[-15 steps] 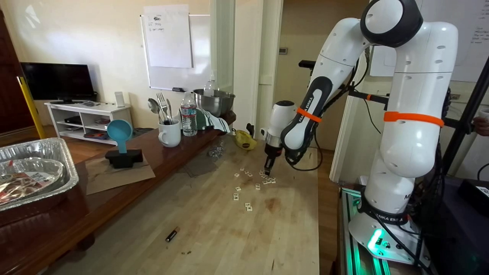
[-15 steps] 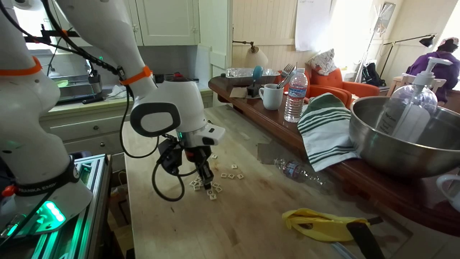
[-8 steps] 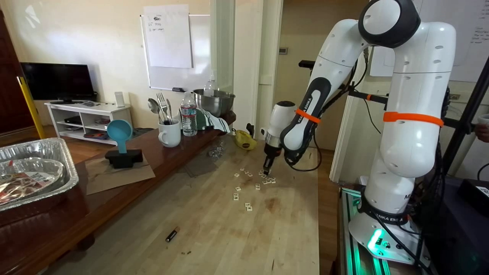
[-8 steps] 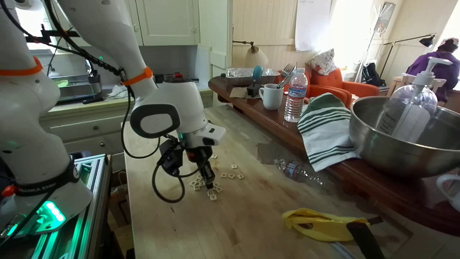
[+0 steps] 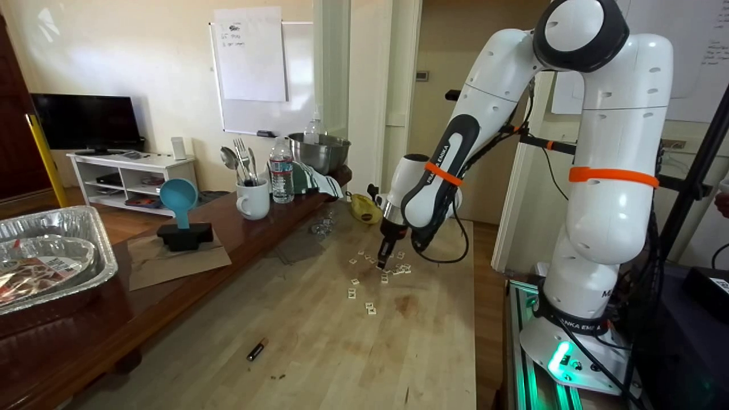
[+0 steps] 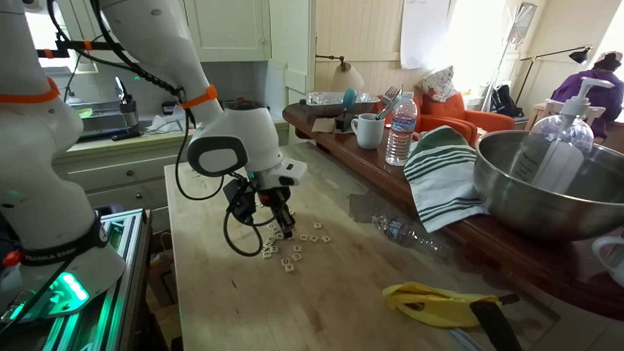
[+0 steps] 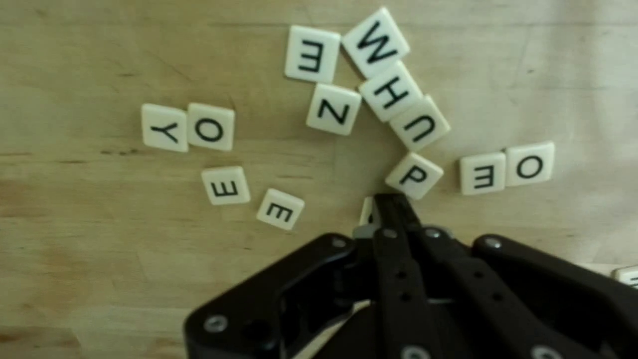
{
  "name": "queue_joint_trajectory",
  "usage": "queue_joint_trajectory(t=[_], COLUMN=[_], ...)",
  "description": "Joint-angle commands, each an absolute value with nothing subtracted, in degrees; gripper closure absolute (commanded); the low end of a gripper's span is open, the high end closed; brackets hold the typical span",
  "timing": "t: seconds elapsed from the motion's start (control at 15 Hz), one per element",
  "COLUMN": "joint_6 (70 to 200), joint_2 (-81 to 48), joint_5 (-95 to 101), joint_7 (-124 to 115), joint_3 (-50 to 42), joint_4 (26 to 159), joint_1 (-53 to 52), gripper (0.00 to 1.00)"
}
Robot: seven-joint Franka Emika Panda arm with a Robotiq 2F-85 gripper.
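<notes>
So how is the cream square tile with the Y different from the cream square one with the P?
The cream square Y tile sits right against a cream square O tile; the cream square P tile is close to the black two-fingered hand.
In the wrist view, the Y tile lies nearly straight, while the P tile is turned at a slant.
Both lie letter-side up, with black letters.

Tiles [image 7: 391, 92] read Y, O, H, P; forearm [image 5: 481, 103], FRANKA EMIKA.
</notes>
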State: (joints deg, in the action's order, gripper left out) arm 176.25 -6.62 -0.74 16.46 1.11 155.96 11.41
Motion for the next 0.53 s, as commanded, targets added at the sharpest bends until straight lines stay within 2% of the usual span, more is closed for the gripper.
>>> queue_joint_trajectory(t=[0.0, 0.47], joint_6=[176.7, 174.3], joint_2=[-11.4, -12.9], joint_5=[-5.9, -7.5], joint_7=[21.4, 28.6], joint_3=[6.3, 12.8], joint_4=[153.3, 151.1], joint_1=[14.1, 18.1], gripper=[1.00, 1.00])
